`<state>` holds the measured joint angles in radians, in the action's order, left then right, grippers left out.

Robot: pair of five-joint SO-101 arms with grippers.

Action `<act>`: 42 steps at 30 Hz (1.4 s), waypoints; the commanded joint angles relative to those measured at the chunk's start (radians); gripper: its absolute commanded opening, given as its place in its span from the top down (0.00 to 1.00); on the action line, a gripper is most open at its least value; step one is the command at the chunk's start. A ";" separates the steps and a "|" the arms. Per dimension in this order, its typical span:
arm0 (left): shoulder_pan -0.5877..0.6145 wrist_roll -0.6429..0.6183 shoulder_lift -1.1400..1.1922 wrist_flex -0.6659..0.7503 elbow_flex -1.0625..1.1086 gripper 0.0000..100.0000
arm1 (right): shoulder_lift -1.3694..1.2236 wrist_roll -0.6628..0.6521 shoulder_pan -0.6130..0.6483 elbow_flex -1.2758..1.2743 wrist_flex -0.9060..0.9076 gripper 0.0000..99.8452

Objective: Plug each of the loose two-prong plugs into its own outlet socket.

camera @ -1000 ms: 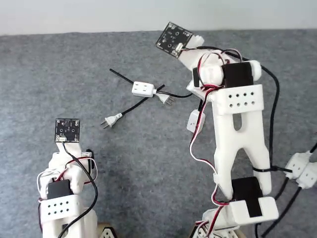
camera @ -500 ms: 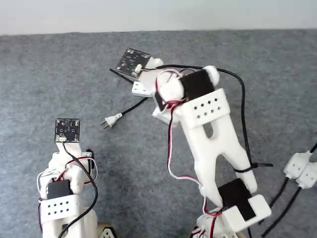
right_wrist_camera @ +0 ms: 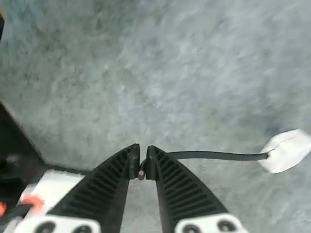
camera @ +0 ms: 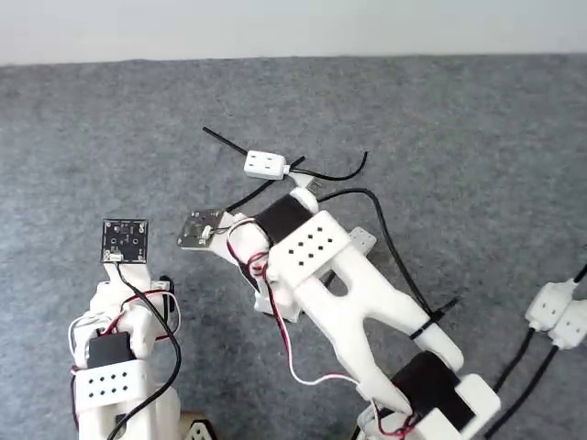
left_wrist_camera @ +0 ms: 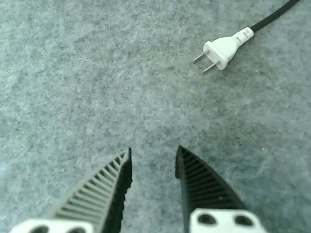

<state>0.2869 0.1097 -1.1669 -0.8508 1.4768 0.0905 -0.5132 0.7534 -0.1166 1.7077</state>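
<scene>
Right tool [right_wrist_camera: 142, 164] closed at outlet block cord [right_wrist_camera: 218, 156]; left tool [left_wrist_camera: 153, 162] parted

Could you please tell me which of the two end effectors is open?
The left end effector: its fingers stand clearly apart, whereas the fingers of the right end effector are almost touching.

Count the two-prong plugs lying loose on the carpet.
2. One plug lies on the carpet ahead of the left gripper. The second plug lies beside the white outlet block, at the right arm's edge. That arm may hide more.
</scene>
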 commanded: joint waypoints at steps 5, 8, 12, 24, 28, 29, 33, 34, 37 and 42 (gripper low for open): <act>-0.006 0.011 -0.017 0.028 0.001 0.86 | 0.077 0.035 -0.033 -0.009 -0.061 0.81; -0.006 0.011 -0.017 0.028 0.001 0.86 | 0.076 0.051 -0.030 -0.025 -0.056 0.70; -0.005 0.011 -0.017 0.028 0.001 0.86 | 0.076 0.043 -0.024 -0.020 -0.056 0.77; -0.005 0.011 -0.017 0.028 0.001 0.86 | 0.087 0.078 0.311 -0.017 0.082 0.57; -0.005 0.011 -0.017 0.028 0.001 0.86 | 0.085 0.074 0.314 0.063 0.074 0.61; -0.005 0.011 -0.017 0.028 0.001 0.86 | 0.085 0.083 0.285 0.098 0.074 0.63; -0.005 0.011 -0.017 0.028 -0.002 0.86 | 0.082 0.169 0.101 0.206 0.068 0.75; -0.005 0.011 -0.017 0.028 -0.002 0.86 | 0.079 0.178 0.048 0.218 0.067 0.80; -0.006 0.011 -0.017 0.025 -0.004 0.86 | 0.074 0.158 -0.091 0.212 0.048 0.91; -0.043 0.011 -0.017 -0.002 -0.004 0.78 | 0.074 0.186 -0.323 0.126 -0.033 0.94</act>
<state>0.2578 0.1097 -1.1669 -0.8539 1.4768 0.1243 -0.3567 0.5677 0.0307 1.7308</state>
